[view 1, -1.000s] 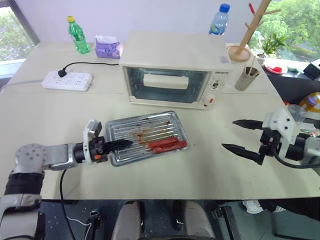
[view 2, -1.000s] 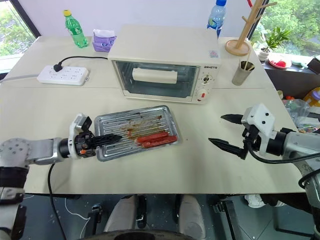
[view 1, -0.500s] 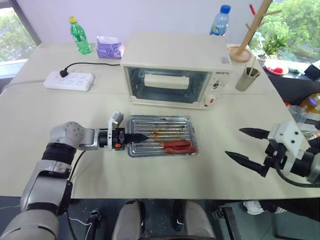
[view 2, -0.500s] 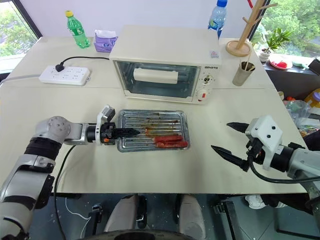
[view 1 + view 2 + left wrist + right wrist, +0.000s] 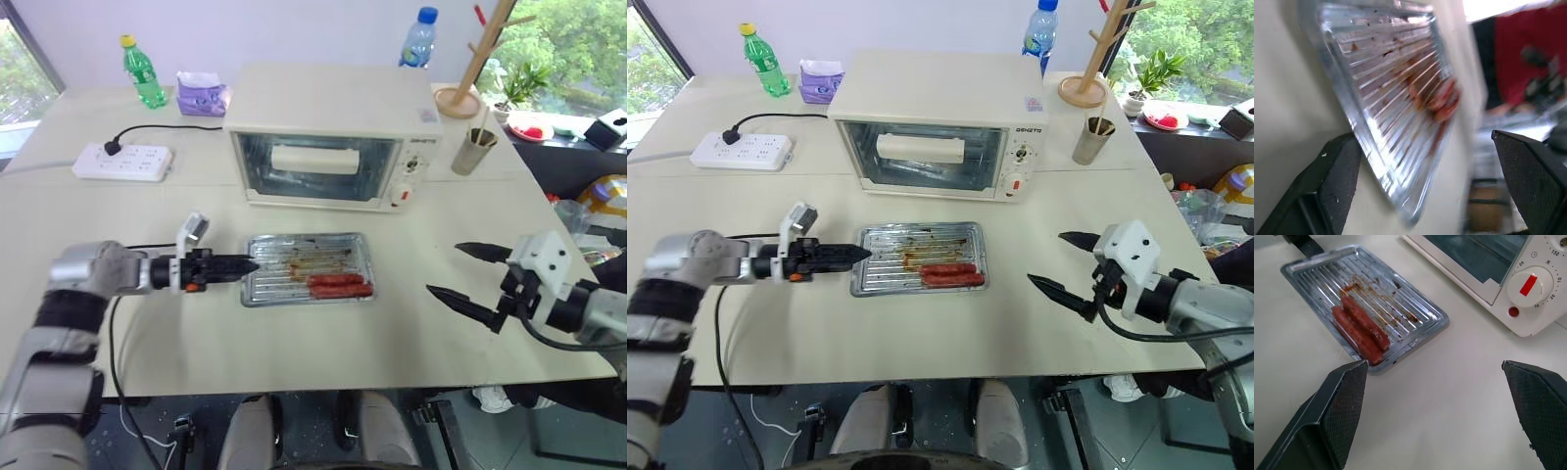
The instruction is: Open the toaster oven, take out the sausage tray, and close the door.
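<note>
The cream toaster oven (image 5: 328, 108) stands at the table's middle back, its glass door (image 5: 284, 176) closed. In front of it the silver sausage tray (image 5: 294, 284) lies flat on the table, with two reddish sausages (image 5: 339, 285) at its near right. My left gripper (image 5: 245, 264) is level at the tray's left rim; in the left wrist view its fingers (image 5: 1337, 181) stand wide apart with the tray (image 5: 1396, 98) between them, so it is open. Off to the right of the tray, my right gripper (image 5: 446, 269) hovers open and holds nothing.
A white power strip (image 5: 122, 162) with its cable lies back left, near a green bottle (image 5: 143, 73) and a purple tissue pack (image 5: 202, 93). A water bottle (image 5: 416, 39), a wooden rack (image 5: 470, 59) and a metal cup (image 5: 472, 152) stand right of the oven.
The left gripper swung the tray square to the oven, then opened and let go of its left rim. The tray now rests on the table. The right gripper has stayed open.
</note>
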You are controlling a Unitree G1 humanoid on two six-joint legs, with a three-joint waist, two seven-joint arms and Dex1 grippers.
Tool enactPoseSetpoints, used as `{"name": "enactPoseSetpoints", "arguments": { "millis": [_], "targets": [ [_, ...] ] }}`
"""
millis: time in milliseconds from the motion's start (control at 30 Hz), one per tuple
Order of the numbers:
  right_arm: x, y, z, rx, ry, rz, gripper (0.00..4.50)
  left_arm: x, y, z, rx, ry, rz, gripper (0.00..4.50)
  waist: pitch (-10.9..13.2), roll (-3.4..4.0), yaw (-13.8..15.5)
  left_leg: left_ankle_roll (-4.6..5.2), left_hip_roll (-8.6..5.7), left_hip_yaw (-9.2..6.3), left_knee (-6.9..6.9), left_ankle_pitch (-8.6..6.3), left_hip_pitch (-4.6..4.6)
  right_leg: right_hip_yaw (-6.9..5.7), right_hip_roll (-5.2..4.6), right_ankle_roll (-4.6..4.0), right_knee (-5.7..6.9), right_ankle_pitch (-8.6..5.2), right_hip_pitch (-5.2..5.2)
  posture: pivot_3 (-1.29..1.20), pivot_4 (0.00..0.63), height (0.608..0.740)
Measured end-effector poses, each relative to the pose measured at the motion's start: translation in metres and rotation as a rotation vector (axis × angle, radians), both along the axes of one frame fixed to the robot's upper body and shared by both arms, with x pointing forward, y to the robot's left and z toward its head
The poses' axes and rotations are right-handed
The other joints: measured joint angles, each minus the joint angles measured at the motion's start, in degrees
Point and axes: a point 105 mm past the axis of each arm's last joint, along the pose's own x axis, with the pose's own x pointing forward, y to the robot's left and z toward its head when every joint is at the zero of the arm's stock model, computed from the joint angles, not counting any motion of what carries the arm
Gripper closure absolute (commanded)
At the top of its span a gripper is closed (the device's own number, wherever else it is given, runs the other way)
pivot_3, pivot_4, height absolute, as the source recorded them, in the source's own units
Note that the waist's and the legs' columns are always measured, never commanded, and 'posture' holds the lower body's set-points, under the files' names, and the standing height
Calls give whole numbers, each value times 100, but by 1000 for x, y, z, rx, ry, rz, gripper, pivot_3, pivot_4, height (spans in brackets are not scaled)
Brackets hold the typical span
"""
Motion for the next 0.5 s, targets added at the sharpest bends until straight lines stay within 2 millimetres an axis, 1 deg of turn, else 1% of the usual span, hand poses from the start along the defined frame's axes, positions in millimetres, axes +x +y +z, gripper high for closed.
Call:
{"name": "enactPoseSetpoints", "arguments": {
  "millis": [100, 133, 167, 200, 233, 267, 367, 433, 500],
  "targets": [
    [6, -2, 0, -11, 23, 35, 0, -14, 28, 1, 218, -223, -52, 90, 1, 7, -30, -1, 6, 8, -5, 0, -2, 8, -2, -6, 3, -1, -13, 0, 150, 722],
    [7, -4, 2, -18, 34, 50, 0, -18, 41, 3, 290, -278, -61, 90, 2, 7, -29, -1, 9, 12, -5, 0, -6, 10, -2, -11, 5, -3, -23, 0, 150, 722],
    [8, -6, 3, -27, 52, 64, 0, -21, 52, 9, 348, -327, -65, 90, 6, 7, -5, -1, 8, 10, -5, 0, -14, 9, -2, -12, 5, -4, -31, 0, 150, 722],
    [8, -8, 4, -28, 69, 81, 0, -21, 57, 18, 382, -387, -74, 90, 7, 8, 30, -1, 7, 9, -3, 0, -15, 8, -4, -13, 5, -5, -31, 0, 150, 722],
    [8, -8, 6, -26, 76, 100, 0, -21, 59, 29, 400, -442, -87, 90, 9, 10, 74, -1, 6, 6, -3, 0, -18, 5, -9, -13, 4, -5, -30, 0, 150, 722],
    [8, -5, 11, -20, 90, 138, 0, -23, 59, 44, 418, -514, -120, 90, 13, 16, 138, -2, 6, 11, -2, -1, -19, 6, -13, -13, -1, -5, -32, 0, 150, 722],
    [6, -3, 21, -16, 138, 215, 0, -33, 57, 77, 438, -626, -196, 90, 17, 19, 176, -1, -4, 15, 0, -1, -38, 5, -32, -11, -17, -5, -34, 0, 150, 722],
    [6, -4, 29, -19, 146, 245, 0, -39, 53, 96, 442, -689, -232, 90, 17, 20, 165, 8, -12, 21, 1, -6, -43, 5, -39, -9, -24, -3, -33, 0, 150, 722],
    [8, -5, 34, -11, 163, 271, 0, -44, 50, 104, 453, -717, -273, 90, 18, 21, 154, 11, -14, 26, 1, -8, -45, 5, -38, -6, -29, -2, -33, 0, 150, 722]
  ]
}}
